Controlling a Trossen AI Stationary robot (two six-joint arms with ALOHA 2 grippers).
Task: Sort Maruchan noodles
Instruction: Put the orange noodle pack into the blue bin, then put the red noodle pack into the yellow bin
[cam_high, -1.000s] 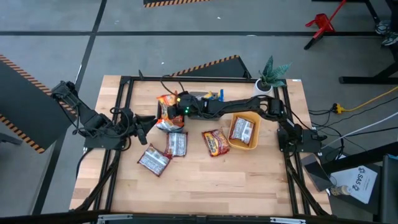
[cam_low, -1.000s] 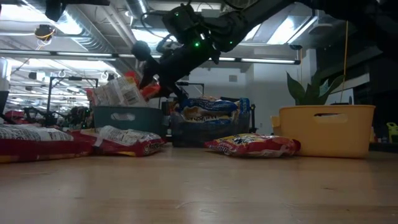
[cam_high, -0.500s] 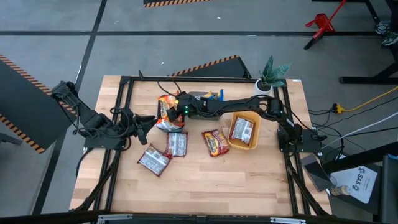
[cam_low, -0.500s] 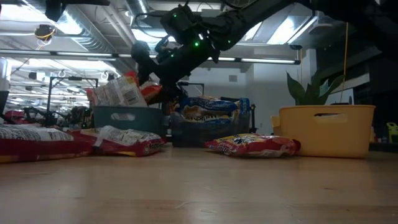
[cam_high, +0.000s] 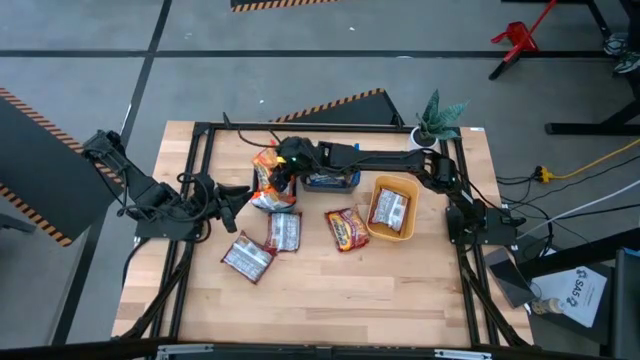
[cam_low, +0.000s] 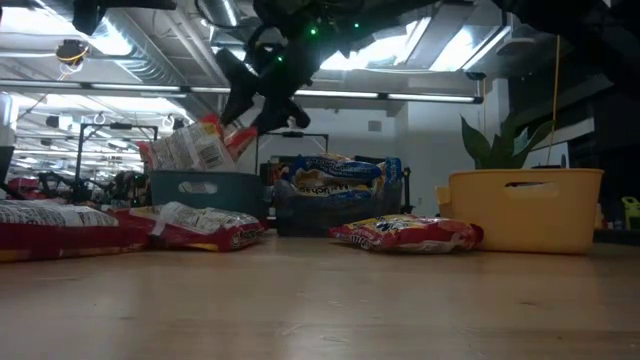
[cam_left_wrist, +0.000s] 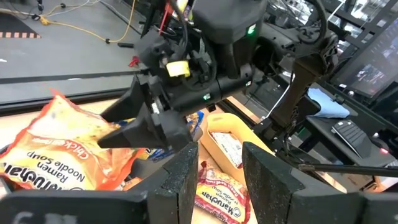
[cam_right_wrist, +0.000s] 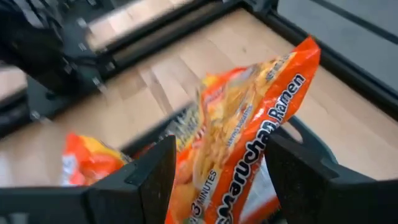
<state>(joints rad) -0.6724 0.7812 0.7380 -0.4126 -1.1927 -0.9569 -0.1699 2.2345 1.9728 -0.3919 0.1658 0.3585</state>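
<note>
Right pincer (cam_high: 281, 168) hangs above the teal tray (cam_low: 205, 187) at the far left of the counter (cam_high: 330, 290); fingers apart, nothing between them. Orange noodle packets (cam_high: 266, 172) stand heaped in that tray, just under the pincer. Blue-and-yellow packets (cam_low: 330, 177) fill the grey tray (cam_high: 330, 181) beside it. One packet lies in the yellow tray (cam_high: 395, 187); three more (cam_high: 282, 231) lie loose on the counter. Left pincer (cam_high: 238, 194) waits at the left edge, part open, holding nothing.

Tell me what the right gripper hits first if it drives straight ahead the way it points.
Most likely the orange ramen packet standing in the teal tray: it fills the gap ahead of the open right gripper, though depth is unclear.
</note>
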